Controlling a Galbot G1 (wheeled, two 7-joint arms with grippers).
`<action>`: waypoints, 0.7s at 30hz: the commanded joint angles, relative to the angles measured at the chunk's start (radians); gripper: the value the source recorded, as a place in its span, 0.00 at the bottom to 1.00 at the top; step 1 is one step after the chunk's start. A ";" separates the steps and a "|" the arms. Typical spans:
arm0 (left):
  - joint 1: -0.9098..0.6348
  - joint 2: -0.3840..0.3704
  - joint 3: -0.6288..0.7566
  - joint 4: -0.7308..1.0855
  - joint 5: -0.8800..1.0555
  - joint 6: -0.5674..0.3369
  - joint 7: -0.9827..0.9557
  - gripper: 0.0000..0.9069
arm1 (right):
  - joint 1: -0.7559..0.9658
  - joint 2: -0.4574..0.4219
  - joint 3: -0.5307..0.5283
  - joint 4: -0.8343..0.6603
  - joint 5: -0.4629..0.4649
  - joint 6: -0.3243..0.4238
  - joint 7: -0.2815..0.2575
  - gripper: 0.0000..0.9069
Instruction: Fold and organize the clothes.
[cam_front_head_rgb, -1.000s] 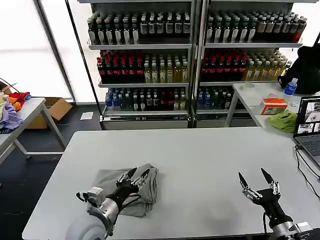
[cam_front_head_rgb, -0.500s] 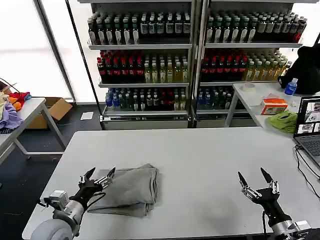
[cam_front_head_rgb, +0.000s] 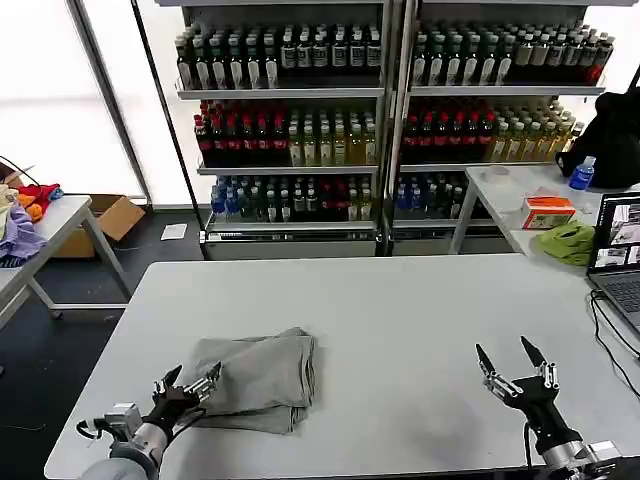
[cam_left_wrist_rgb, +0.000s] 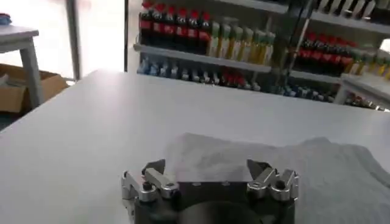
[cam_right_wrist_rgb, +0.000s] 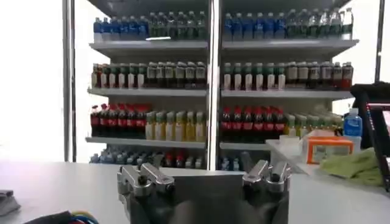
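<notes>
On the grey table (cam_front_head_rgb: 400, 300), a folded shirt lies beside the spread, empty left tool (cam_front_head_rgb: 186, 385).

Plenty of open bench (cam_front_head_rgb: 400, 310) here: the whole middle and far half is bare, so a gripper can sweep across it freely. The one lump in the way is the folded grey shirt (cam_front_head_rgb: 262, 375) on the near left. The left gripper (cam_front_head_rgb: 187, 385) sits just beside its near-left edge, fingers spread, off the cloth I think. The right gripper (cam_front_head_rgb: 515, 367) hangs over bare surface at the near right, fingers apart. On the right edge a laptop (cam_front_head_rgb: 620, 262) and its black cable (cam_front_head_rgb: 605, 335) crowd that side. Shelving (cam_front_head_rgb: 385, 120) is well behind.
</notes>
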 joint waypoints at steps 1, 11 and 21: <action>-0.006 -0.029 0.022 0.067 0.023 -0.003 0.004 0.83 | -0.001 0.001 0.001 -0.001 0.000 0.001 0.000 1.00; -0.001 -0.037 0.016 0.077 0.008 -0.029 -0.001 0.00 | -0.005 0.006 0.004 0.007 0.001 0.004 -0.001 1.00; 0.018 -0.079 0.007 0.028 0.021 -0.064 -0.006 0.00 | -0.005 0.010 0.006 0.010 0.004 0.006 -0.001 1.00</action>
